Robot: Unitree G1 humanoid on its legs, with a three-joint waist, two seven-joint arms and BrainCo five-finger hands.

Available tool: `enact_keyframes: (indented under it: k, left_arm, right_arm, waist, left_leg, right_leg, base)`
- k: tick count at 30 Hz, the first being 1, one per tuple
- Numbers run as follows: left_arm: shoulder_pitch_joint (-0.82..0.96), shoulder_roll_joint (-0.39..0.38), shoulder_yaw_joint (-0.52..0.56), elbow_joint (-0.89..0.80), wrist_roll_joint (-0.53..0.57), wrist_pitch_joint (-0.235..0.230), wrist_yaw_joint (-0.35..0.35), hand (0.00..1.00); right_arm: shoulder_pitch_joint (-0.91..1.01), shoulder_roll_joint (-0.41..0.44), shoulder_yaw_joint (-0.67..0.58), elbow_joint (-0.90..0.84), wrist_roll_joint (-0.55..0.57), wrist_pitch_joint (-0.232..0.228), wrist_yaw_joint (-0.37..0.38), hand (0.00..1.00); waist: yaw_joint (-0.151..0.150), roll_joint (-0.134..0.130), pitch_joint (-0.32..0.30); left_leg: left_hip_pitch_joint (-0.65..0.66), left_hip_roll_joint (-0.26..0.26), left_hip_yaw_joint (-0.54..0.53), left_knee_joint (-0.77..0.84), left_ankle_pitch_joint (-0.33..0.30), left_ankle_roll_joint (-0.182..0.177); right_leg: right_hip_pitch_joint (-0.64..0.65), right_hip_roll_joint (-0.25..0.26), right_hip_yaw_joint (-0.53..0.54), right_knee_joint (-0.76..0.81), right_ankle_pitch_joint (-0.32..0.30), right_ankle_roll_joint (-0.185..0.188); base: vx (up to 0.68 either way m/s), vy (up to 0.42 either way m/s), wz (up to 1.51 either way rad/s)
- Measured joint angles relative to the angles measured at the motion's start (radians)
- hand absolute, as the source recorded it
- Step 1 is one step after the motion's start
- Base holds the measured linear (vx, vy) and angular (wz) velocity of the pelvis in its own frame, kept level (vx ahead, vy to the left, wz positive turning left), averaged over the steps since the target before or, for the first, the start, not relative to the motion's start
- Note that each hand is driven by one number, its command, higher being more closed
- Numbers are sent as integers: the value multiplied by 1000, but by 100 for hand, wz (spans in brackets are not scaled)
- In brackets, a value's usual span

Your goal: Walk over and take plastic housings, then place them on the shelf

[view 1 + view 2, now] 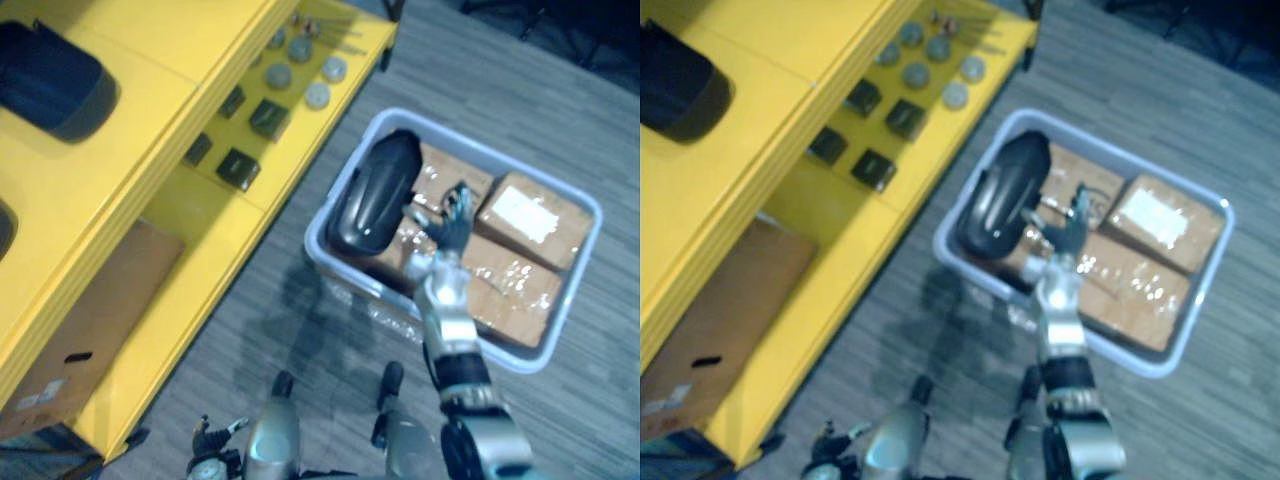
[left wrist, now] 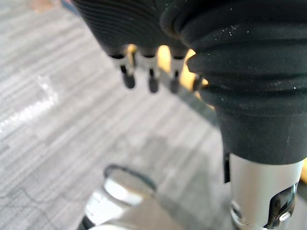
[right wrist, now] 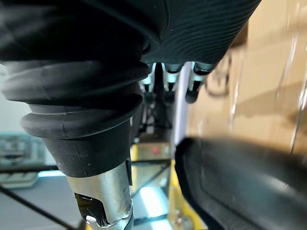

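Note:
A black plastic housing [image 1: 375, 195] leans against the left wall of a pale grey bin [image 1: 480, 150] on the floor, on top of brown taped boxes [image 1: 530, 215]. My right hand [image 1: 450, 225] hovers open over the boxes just right of the housing, touching nothing. In the right wrist view its fingers [image 3: 165, 91] point past the housing [image 3: 240, 187]. Another black housing [image 1: 50, 80] lies on the top of the yellow shelf [image 1: 150, 110]. My left hand [image 1: 215, 435] hangs low beside the shelf, its fingers [image 2: 148, 81] relaxed over the grey floor.
The yellow shelf fills the left side, close to the bin. Its lower level carries small dark square parts [image 1: 240, 165] and round grey discs [image 1: 300, 70]. A flat cardboard box [image 1: 90, 330] lies at the shelf's bottom. Grey plank flooring surrounds the bin.

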Motion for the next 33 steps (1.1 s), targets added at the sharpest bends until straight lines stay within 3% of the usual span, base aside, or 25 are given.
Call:
enact_keyframes:
  k: [5, 10, 14, 20, 27, 33]
  left_arm:
    - [-28, 24, -87, -11, -34, -13, 6, 0]
    - [-84, 31, -138, 25, -40, -14, 7, 0]
    - [-110, 53, -196, 56, -45, -13, 26, 0]
    - [-137, 59, -215, 85, -81, -13, 28, 0]
    - [-161, 70, -240, 99, -119, -17, 28, 0]
    - [-169, 74, -250, 100, -121, -18, 26, 0]
  right_arm:
    - [-285, -153, -53, 301, 42, 39, -78, 0]
    - [-351, -269, -65, 417, 47, 66, -128, 0]
    - [-360, -277, -70, 433, 48, 73, -182, 0]
    - [-392, -279, -66, 454, 91, 75, -194, 0]
    - [-458, -280, -15, 594, 135, 82, -122, 0]
    - [-488, -328, 42, 667, 135, 87, -88, 0]
  waist:
    - [18, 17, 33]
    - [36, 38, 51]
    - [35, 39, 52]
    - [35, 37, 53]
    - [41, 26, 65]
    - [45, 24, 69]
  left_leg:
    - [-69, -16, -52, -1, 19, -3]
    - [-109, -32, -89, 0, 35, -3]
    - [-133, -36, -109, 5, 36, -4]
    - [-143, -38, -104, 6, 37, -3]
    - [-157, -36, -73, 5, 37, -3]
    - [-171, -38, -81, 9, 37, -2]
  right_leg:
    - [-34, -13, -48, -10, 25, -3]
    - [-43, -23, -83, -24, 42, -2]
    - [-54, -25, -100, -24, 45, -3]
    - [-71, -25, -98, -26, 65, -12]
    - [-105, -24, -70, -28, 82, -24]
    - [-108, -25, -76, -34, 82, -24]
  base:
    - [-81, -11, 28]
    - [-52, -23, 25]
    - [-31, -26, 13]
    - [-15, -14, -3]
    - [-14, -14, -12]
    - [-10, -18, 3]
